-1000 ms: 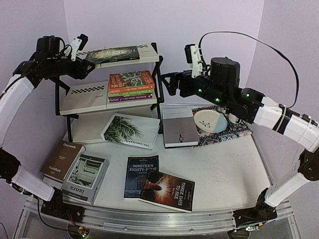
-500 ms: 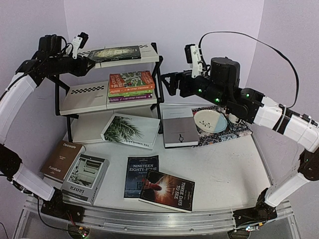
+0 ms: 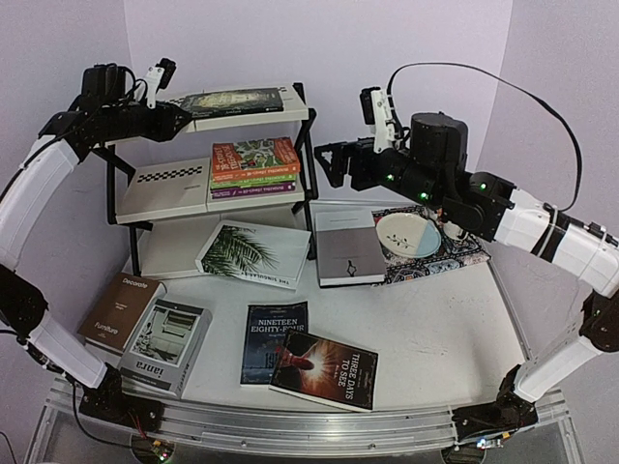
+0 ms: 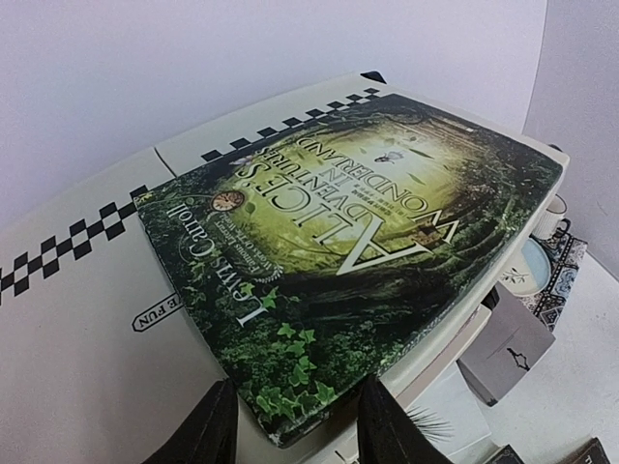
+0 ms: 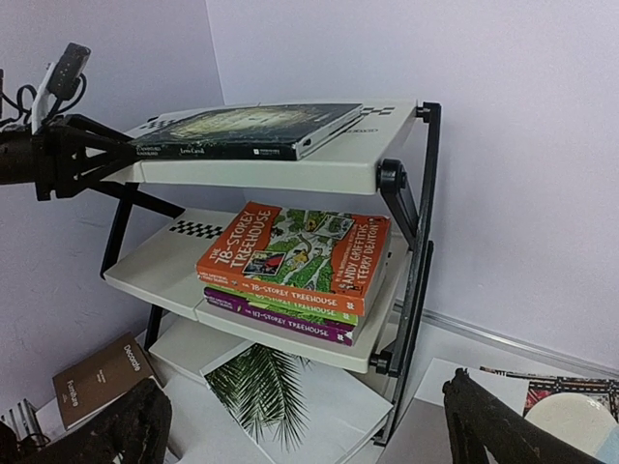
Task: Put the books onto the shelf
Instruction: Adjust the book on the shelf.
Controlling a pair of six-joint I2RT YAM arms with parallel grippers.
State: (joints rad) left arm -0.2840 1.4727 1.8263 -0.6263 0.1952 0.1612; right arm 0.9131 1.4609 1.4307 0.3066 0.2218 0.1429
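Left end effector [image 4: 300, 401] holds its fingers part-spread either side of the near corner of a dark green, ivy-edged book [image 4: 358, 242] lying flat on the top tier of the shelf [image 4: 77, 319]. Its cover reads "Alice's Adventures in Wonderland" and "Lewis Carroll". Right end effector [image 5: 309, 430], spread wide, faces the shelf, where an orange "78-Storey Treehouse" paperback [image 5: 290, 251] tops the middle-tier stack.

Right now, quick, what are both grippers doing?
Left gripper: jaws around a corner of the Alice book; grip cannot be told.
Right gripper: open, empty.
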